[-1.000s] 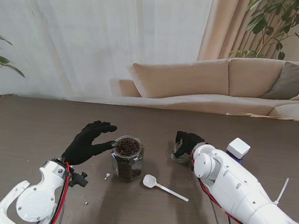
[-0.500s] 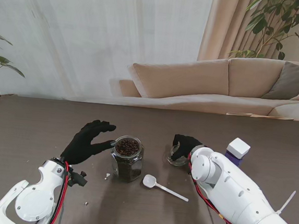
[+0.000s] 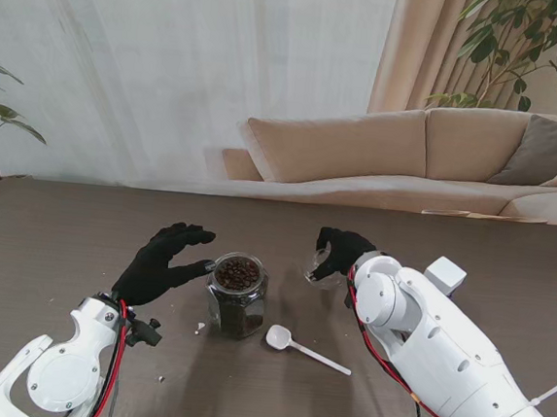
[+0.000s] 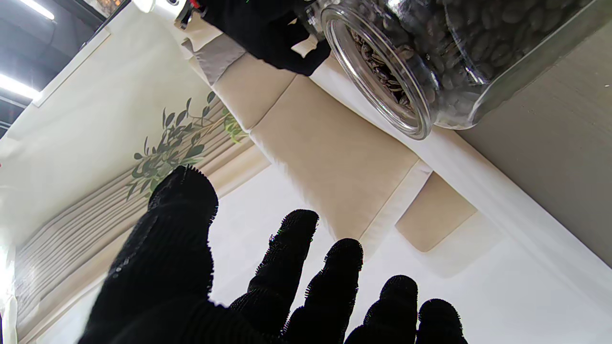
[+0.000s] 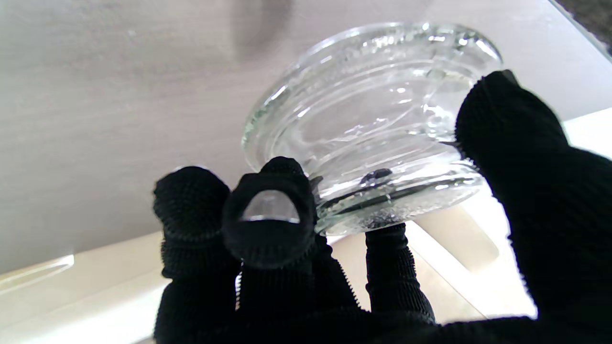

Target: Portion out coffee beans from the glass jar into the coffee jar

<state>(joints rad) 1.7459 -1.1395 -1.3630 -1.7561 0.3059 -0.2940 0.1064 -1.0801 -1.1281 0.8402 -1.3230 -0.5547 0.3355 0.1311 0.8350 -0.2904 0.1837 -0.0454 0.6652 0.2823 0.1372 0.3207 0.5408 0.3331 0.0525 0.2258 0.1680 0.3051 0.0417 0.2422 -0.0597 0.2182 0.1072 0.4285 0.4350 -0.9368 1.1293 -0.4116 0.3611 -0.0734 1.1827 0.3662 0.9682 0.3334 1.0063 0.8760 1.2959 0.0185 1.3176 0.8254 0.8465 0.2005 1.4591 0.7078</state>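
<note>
- Hexagonal clear glass jar [image 3: 237,298], open-topped and filled nearly to the rim with dark coffee beans; upright on the brown wood-grain table [image 3: 60,248], near mid-table, long axis vertical.
- Just at the jar's 9 o'clock: black-gloved left hand [image 3: 161,265], fingers spread and holding nothing, thumb reaching toward the rim; touching or a hair apart, cannot tell. In the left wrist view, jar mouth [image 4: 430,57] close beside the splayed fingers [image 4: 296,248], none wrapped around the glass.
- At the jar's 2 o'clock, apart from it: black-gloved right hand [image 3: 341,253] clamped on a small clear ribbed round glass piece [image 3: 318,269], tilted and seemingly clear of the table. In the right wrist view, thumb on one side of the ribbed glass [image 5: 373,129], fingers on the other. Squat coffee jar or a lid: cannot tell.
- At the jar's 4 o'clock: white plastic scoop [image 3: 303,348] flat on the table, bowl nearest the jar, handle running on toward 4 o'clock; untouched by either hand.
- Farther out at 2 o'clock: white-capped purple box [image 3: 445,274], half hidden behind the right forearm.
- Judgement: left hand nearer the bean jar and placed to steady it from the side; right hand occupied, so the scoop likely out of reach until the glass piece is set down.
</note>
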